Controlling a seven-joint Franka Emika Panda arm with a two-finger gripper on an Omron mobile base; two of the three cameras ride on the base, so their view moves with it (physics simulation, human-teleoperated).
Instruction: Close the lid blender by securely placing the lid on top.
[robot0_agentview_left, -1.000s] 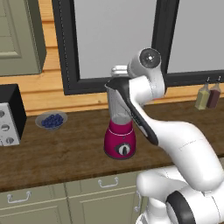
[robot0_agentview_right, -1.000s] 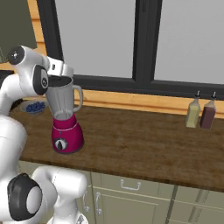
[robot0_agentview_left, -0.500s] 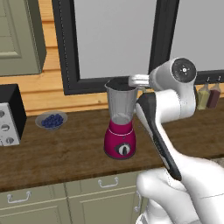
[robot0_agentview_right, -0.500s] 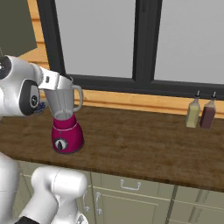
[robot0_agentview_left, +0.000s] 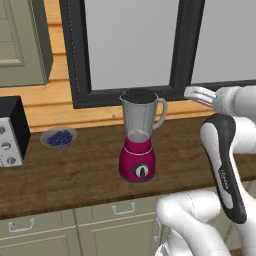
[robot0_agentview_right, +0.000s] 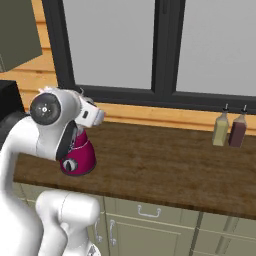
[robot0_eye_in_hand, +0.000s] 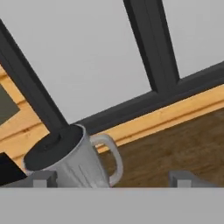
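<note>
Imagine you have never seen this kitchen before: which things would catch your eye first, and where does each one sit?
The magenta-based blender stands out mid-counter before the window, its black lid already sitting on the clear jar. The robot's open gripper hangs in the air to the right of the jar's handle, holding nothing. A small bowl of blueberries rests on the counter to the blender's left.

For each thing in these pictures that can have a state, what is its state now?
lid: on the mouth of the blender jar.
blender: upright on the counter, closed by the lid.
gripper: open, holding nothing, right of the jar.
bowl: upright, holding blueberries.
two bottles: upright, capped.
</note>
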